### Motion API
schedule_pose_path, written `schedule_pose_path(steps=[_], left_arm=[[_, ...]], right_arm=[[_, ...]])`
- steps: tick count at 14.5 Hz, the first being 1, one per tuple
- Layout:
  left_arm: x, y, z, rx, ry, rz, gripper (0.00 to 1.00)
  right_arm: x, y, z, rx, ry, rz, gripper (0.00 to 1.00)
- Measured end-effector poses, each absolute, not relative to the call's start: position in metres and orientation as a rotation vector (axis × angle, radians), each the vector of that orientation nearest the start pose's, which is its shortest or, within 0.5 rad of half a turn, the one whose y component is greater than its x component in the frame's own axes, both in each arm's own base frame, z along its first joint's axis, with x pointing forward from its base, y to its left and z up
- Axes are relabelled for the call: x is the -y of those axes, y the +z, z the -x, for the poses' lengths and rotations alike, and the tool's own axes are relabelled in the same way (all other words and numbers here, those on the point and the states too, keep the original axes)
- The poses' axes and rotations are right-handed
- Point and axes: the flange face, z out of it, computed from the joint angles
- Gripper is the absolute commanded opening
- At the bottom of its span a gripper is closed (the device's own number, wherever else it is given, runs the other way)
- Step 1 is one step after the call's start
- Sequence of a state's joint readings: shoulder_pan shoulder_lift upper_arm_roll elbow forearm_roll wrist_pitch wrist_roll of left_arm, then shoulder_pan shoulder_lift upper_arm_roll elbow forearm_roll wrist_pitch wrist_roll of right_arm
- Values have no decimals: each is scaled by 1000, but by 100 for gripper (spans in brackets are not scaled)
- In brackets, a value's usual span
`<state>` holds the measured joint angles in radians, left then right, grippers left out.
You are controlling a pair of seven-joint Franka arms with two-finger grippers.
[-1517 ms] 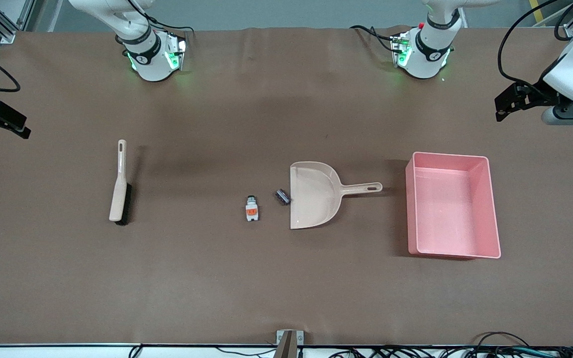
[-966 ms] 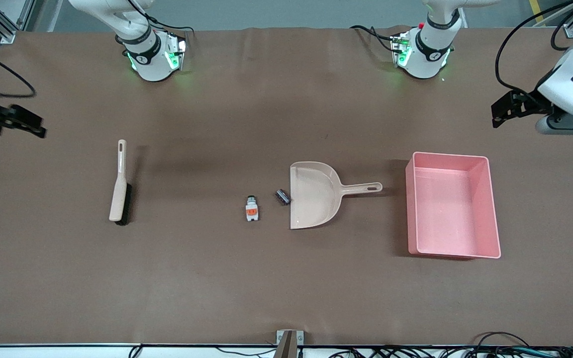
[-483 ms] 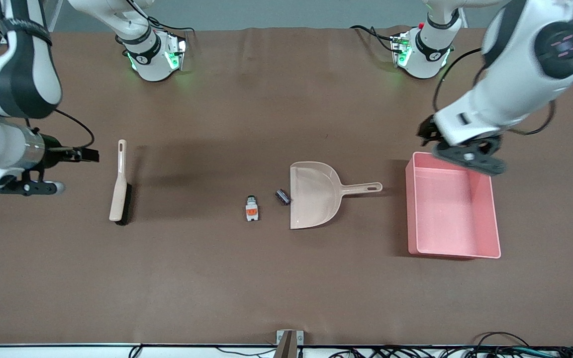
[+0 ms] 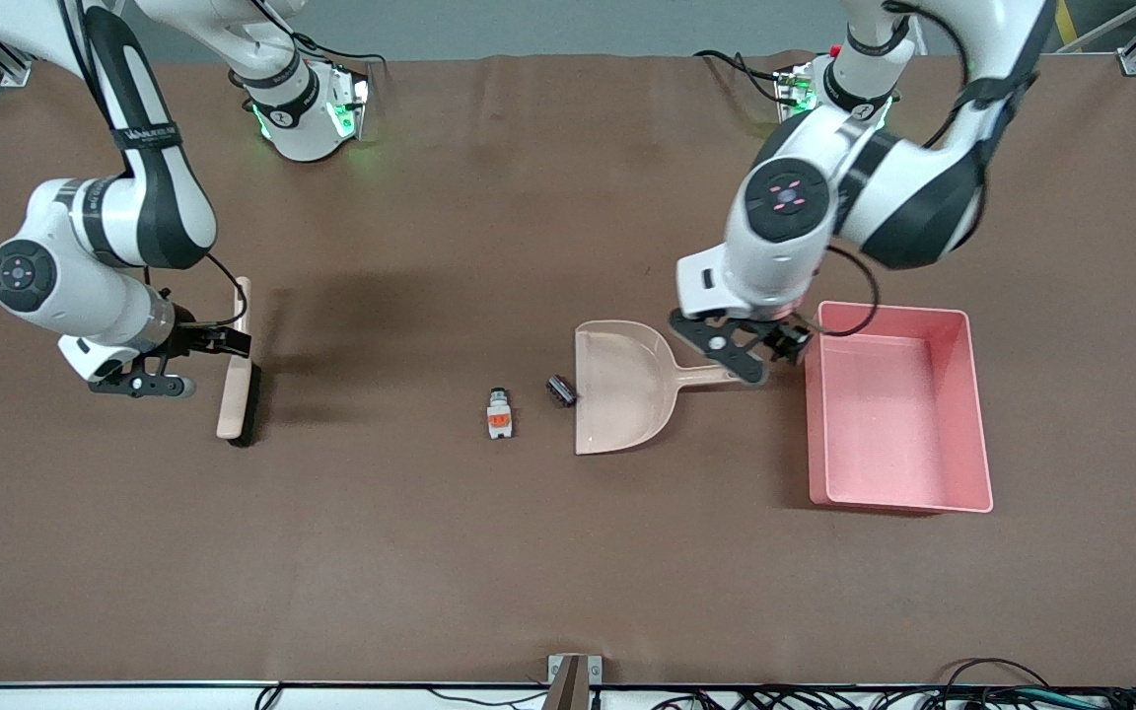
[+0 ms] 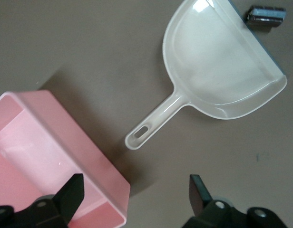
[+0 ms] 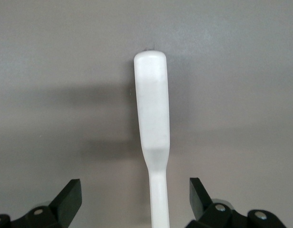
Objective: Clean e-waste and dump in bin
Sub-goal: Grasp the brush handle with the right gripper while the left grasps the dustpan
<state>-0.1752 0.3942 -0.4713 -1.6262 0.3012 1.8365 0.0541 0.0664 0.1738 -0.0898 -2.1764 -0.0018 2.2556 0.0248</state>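
The e-waste lies mid-table: a white-grey cylinder with an orange label (image 4: 499,414) and a dark ribbed block (image 4: 560,390) (image 5: 265,16) at the mouth of the beige dustpan (image 4: 622,385) (image 5: 218,61). The pink bin (image 4: 888,312) (image 5: 84,142) stands toward the left arm's end. My left gripper (image 4: 760,350) (image 5: 134,194) is open and empty, over the gap between the dustpan handle's end and the bin's corner. My right gripper (image 4: 218,342) (image 6: 134,197) is open and empty, its jaws either side of the beige brush's handle (image 4: 243,316) (image 6: 153,118).
The brush's black bristles (image 4: 250,404) lie toward the right arm's end of the brown table cloth (image 4: 430,552). The dustpan's handle (image 4: 716,375) (image 5: 153,126) points at the bin. Both arm bases stand along the table's edge farthest from the front camera.
Both arms swung in from the table's ends. The left gripper moved down and in to the dustpan handle's end. The right gripper moved down to the brush handle.
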Motion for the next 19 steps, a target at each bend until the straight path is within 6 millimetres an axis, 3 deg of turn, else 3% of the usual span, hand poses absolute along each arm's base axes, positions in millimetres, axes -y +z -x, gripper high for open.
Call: schedule_pose_path(steps=[2, 4, 7, 10, 15, 19], left_arm=[[369, 372, -538, -1280, 166, 2672, 87], [383, 350, -532, -1435, 199, 2587, 85], [379, 327, -537, -1701, 187, 2461, 81], [366, 302, -540, -1840, 123, 2353, 80], [366, 271, -535, -1925, 92, 2210, 77], [371, 252, -533, -1995, 86, 2129, 76]], right_arm=[[13, 293, -540, -73, 59, 3157, 100], [14, 274, -532, -76, -29, 3158, 100], [18, 241, -521, -84, -64, 3162, 100], [32, 220, -518, -73, -52, 3168, 98], [45, 213, -516, -83, -34, 3170, 71], [44, 212, -515, -81, -28, 3169, 38]])
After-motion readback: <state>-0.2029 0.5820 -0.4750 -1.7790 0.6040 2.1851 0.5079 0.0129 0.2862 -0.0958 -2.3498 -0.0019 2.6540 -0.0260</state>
